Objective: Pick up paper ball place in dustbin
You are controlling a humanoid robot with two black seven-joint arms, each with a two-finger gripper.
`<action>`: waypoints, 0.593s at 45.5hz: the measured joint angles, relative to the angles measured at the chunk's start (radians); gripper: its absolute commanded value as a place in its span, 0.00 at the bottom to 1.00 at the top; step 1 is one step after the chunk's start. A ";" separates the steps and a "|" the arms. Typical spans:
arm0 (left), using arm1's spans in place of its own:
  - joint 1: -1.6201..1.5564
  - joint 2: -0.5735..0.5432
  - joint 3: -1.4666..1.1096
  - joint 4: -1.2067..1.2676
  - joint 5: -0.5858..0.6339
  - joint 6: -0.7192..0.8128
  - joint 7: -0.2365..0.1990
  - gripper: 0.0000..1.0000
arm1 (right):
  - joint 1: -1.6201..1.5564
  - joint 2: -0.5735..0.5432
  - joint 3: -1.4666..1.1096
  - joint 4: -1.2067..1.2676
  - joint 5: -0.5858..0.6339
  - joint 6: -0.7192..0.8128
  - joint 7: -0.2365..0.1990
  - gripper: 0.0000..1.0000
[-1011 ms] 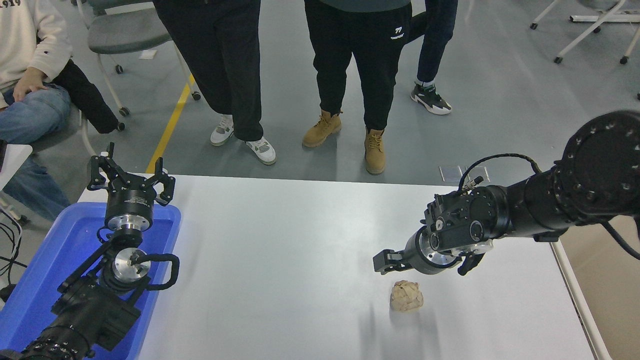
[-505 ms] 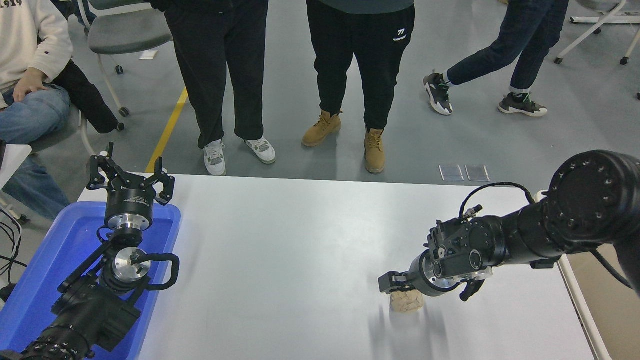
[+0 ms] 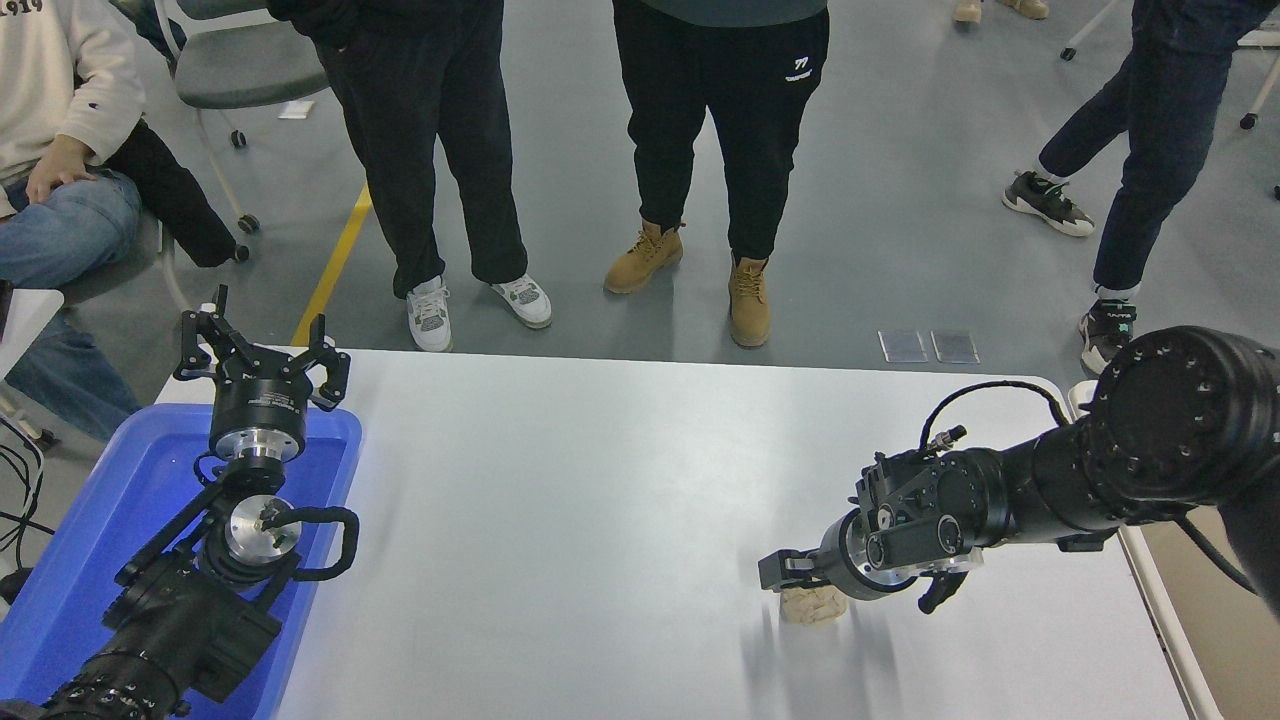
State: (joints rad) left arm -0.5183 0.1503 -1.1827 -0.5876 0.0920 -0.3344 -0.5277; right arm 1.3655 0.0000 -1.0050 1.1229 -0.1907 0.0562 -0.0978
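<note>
The tan crumpled paper ball (image 3: 810, 606) lies on the white table (image 3: 560, 500) at the front right, its top hidden by my right gripper. My right gripper (image 3: 855, 588) is low over the ball, open, with one finger (image 3: 778, 573) at the ball's left and the other (image 3: 936, 594) well off to its right. The beige dustbin (image 3: 1215, 640) stands beside the table's right edge, mostly hidden by my right arm. My left gripper (image 3: 262, 350) is parked open at the far left.
A bright blue tray (image 3: 90, 530) sits at the table's left under my left arm. Several people stand beyond the far edge, and one sits at the upper left. Office chairs stand behind them.
My right gripper has come down and towards me, from above and behind the paper ball to low over it, covering its top. A person at the back right has walked to the right.
</note>
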 measured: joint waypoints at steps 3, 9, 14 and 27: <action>0.000 0.000 0.000 0.000 0.000 0.000 0.000 0.99 | -0.004 0.000 0.003 0.000 0.000 0.000 0.000 0.51; 0.000 0.000 0.000 0.000 0.000 0.000 0.000 0.99 | -0.007 0.000 0.008 -0.001 -0.003 -0.001 0.000 0.31; 0.000 0.000 0.000 0.000 0.000 0.000 0.000 0.99 | -0.008 0.000 0.010 -0.001 -0.010 -0.005 0.000 0.00; 0.000 0.000 0.000 0.000 0.000 0.000 0.000 0.99 | -0.007 0.000 0.010 0.004 -0.018 -0.009 -0.001 0.00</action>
State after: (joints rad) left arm -0.5184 0.1503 -1.1827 -0.5876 0.0920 -0.3344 -0.5277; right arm 1.3589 0.0000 -0.9950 1.1265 -0.2089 0.0470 -0.0985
